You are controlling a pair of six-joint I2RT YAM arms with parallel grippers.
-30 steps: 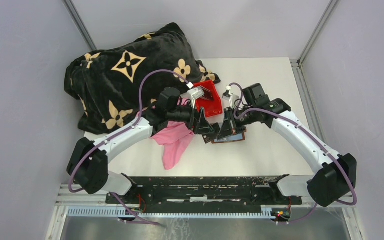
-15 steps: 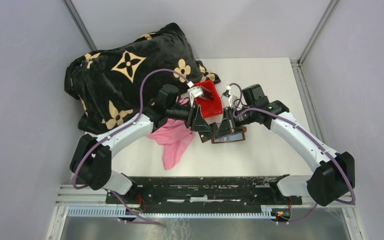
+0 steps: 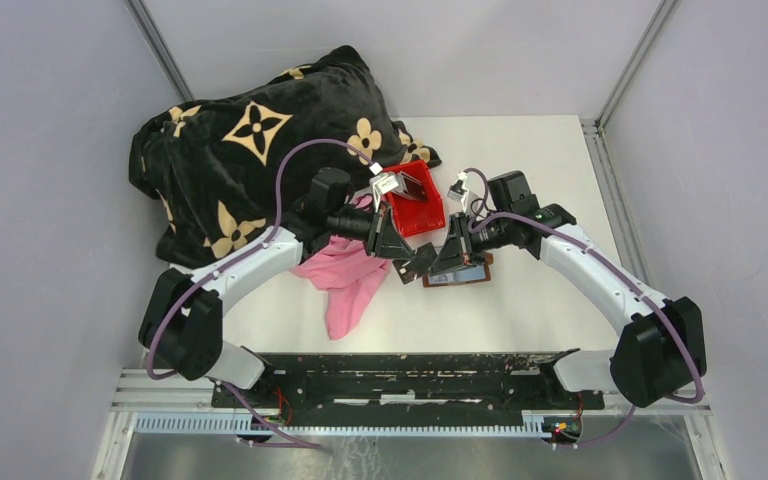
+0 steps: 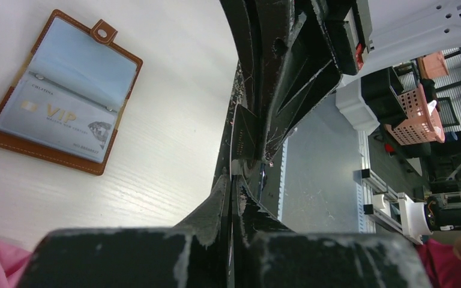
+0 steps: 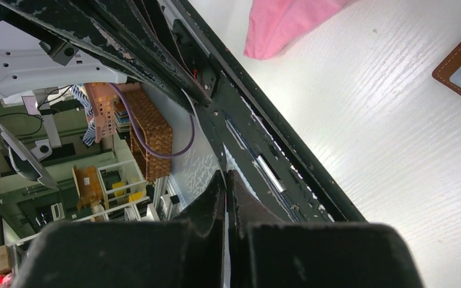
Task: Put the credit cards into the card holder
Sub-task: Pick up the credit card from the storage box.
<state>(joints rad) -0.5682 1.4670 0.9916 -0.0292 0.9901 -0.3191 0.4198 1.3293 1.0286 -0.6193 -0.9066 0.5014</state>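
Top external view: a black plush blanket with gold flower shapes [image 3: 250, 140] covers the far-left corner of the white table [image 3: 540, 310]. A crumpled pink cloth [image 3: 345, 285] lies toward the near edge. Right of it the left gripper [image 3: 413, 262] is clenched; whether a thin card sits between its tips, I cannot tell. Behind it, mid-table, a red plastic bin [image 3: 438, 222] holds what looks like a dark card [image 3: 421, 187]. The right gripper [image 3: 448, 262] is clenched too, on a thin dark card. Just beside its tips the brown leather card holder [image 3: 460, 276] lies open, long axis running left to right, with a silver VIP card [image 4: 51, 117] already pocketed. The holder lies right of the left gripper; the right arm is nearer, I judge.
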